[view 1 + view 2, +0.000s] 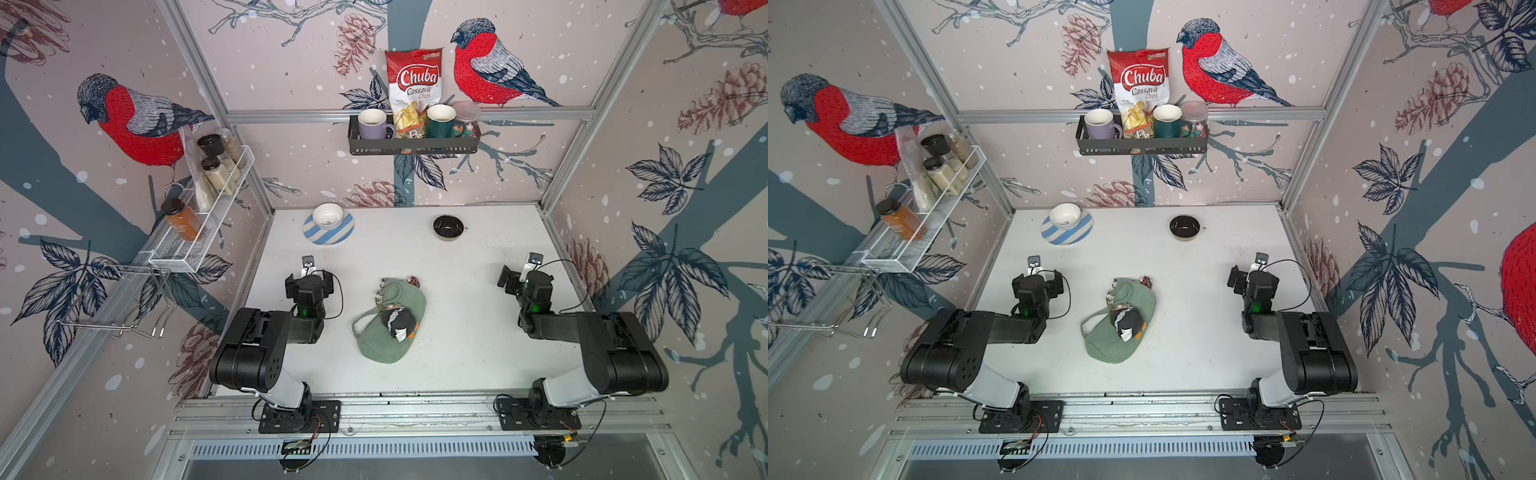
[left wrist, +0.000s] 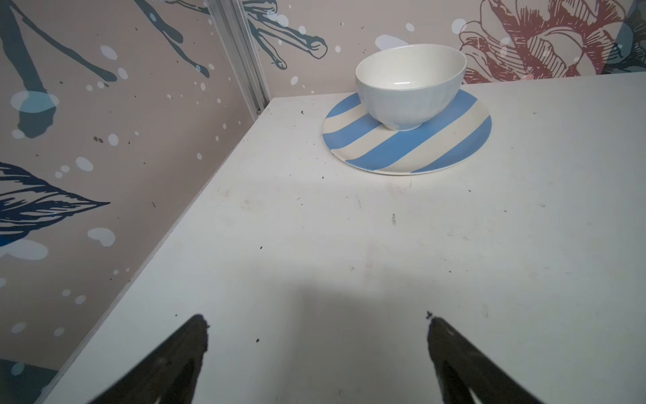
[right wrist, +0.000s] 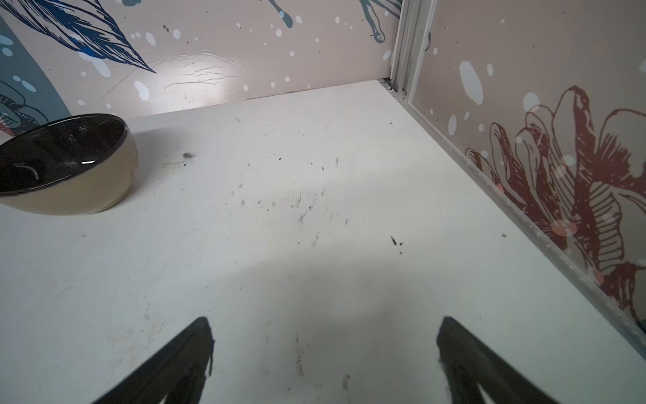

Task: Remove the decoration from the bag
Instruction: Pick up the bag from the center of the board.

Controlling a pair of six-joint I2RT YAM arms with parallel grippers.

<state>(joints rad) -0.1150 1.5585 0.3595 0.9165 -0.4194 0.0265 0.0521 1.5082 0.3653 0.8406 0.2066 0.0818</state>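
Observation:
The sage-green bag lies in the middle of the white table, its strap looped to the left. On top of it rests the decoration, a small black plush toy with a white tag and orange bits. A small red charm shows at the bag's far end. My left gripper hovers left of the bag, open and holding nothing. Over on the bag's right, my right gripper is open too, with only bare table between its fingers. Neither wrist view shows the bag.
A white bowl stands on a blue-striped plate at the back left. A dark bowl sits at the back right. Wall racks hold jars, mugs and a chips bag.

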